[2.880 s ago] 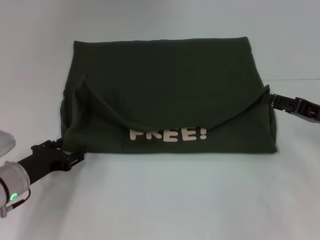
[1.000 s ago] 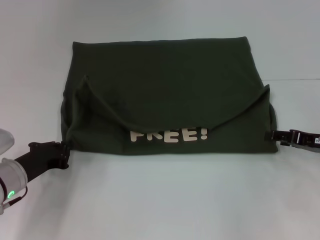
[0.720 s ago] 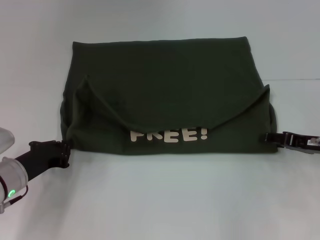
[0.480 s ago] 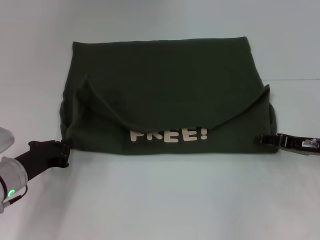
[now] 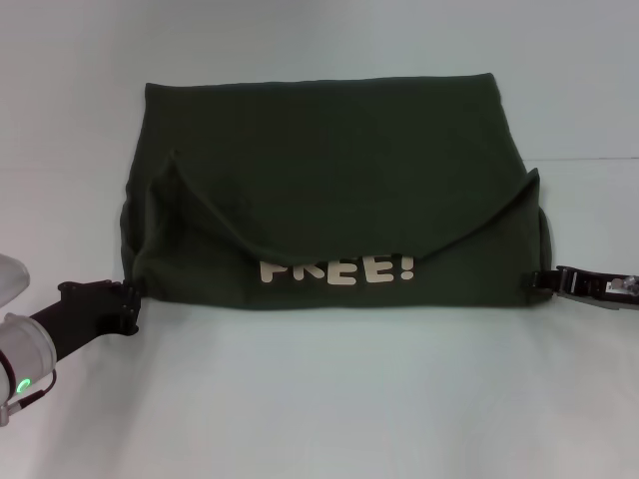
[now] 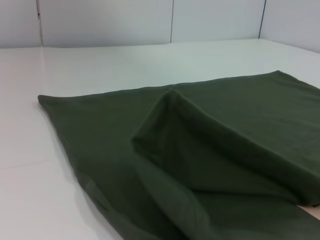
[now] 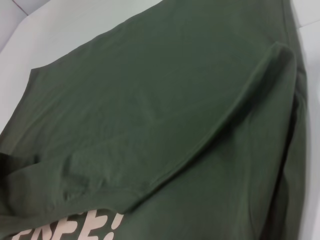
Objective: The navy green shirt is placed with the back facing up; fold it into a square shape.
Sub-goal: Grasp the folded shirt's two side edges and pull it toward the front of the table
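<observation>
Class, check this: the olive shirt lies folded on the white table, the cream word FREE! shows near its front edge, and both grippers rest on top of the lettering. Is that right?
Not quite. In the head view the left gripper sits at the navy green shirt's near left corner and the right gripper at its near right edge, both off the FREE! lettering. The rest stands.

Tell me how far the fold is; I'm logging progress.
One fold looks done: the navy green shirt lies doubled, lettering showing near its front edge. In hand: the left pincer and right pincer sit at its near corners. Left: folding the wide shape into a square.
</observation>
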Controlling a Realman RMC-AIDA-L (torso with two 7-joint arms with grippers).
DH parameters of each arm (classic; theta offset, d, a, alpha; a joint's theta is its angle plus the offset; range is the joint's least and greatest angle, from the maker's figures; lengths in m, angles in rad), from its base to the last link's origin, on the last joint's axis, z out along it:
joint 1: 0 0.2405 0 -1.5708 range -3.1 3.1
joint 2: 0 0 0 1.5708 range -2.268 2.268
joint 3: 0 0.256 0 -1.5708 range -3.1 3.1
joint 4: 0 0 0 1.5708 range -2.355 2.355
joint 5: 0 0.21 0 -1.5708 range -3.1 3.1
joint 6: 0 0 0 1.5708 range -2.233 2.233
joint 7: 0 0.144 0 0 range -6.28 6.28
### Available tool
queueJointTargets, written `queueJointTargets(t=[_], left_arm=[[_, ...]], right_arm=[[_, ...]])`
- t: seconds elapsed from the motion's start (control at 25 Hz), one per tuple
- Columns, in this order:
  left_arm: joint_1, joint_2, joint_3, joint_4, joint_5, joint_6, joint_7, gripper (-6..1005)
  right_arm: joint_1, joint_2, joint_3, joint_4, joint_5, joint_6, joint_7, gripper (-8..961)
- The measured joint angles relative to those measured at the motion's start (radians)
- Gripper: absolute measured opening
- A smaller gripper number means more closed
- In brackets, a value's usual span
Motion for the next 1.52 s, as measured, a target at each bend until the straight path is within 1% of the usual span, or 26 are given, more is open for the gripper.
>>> queueJointTargets(t=[0.28,0.48,0.64,0.72,0.88,0.92,1.08,1.28,1.4,1.52], left_arm=[[0.007,-0.002,0.000,0.008,0.003,0.010,-0.031,7],[0.024,-0.002,-0.004,0.038,0.005,0.077,-0.067,7],[0.047,-0.001,0.002,0.076,0.012,0.154,-0.130,6],[0.071,0.001,0.002,0.110,0.020,0.233,-0.190,6],[0.115,0.003,-0.001,0.186,0.039,0.386,-0.303,5],[0.130,0.002,-0.003,0.216,0.045,0.441,-0.347,5],[0.166,0.001,-0.009,0.272,0.048,0.563,-0.439,5],[0.204,-0.001,-0.032,0.305,0.049,0.634,-0.505,6],[0.216,-0.001,-0.076,0.303,0.063,0.656,-0.520,6],[0.220,0.001,-0.114,0.297,0.088,0.680,-0.529,6]], right_arm=[[-0.023,-0.007,0.018,-0.002,0.038,-0.040,-0.062,272],[-0.042,-0.017,0.021,-0.004,0.068,-0.080,-0.077,29],[-0.061,-0.019,0.023,-0.020,0.068,-0.109,-0.088,29],[-0.075,-0.018,0.028,-0.035,0.070,-0.137,-0.099,29],[-0.119,-0.010,0.047,-0.082,0.084,-0.233,-0.144,29],[-0.135,-0.009,0.052,-0.096,0.089,-0.267,-0.159,29],[-0.192,-0.012,0.062,-0.144,0.093,-0.376,-0.179,30],[-0.263,-0.018,0.070,-0.217,0.092,-0.471,-0.181,30],[-0.297,-0.021,0.079,-0.249,0.088,-0.509,-0.182,30],[-0.324,-0.032,0.083,-0.262,0.087,-0.540,-0.186,30]])
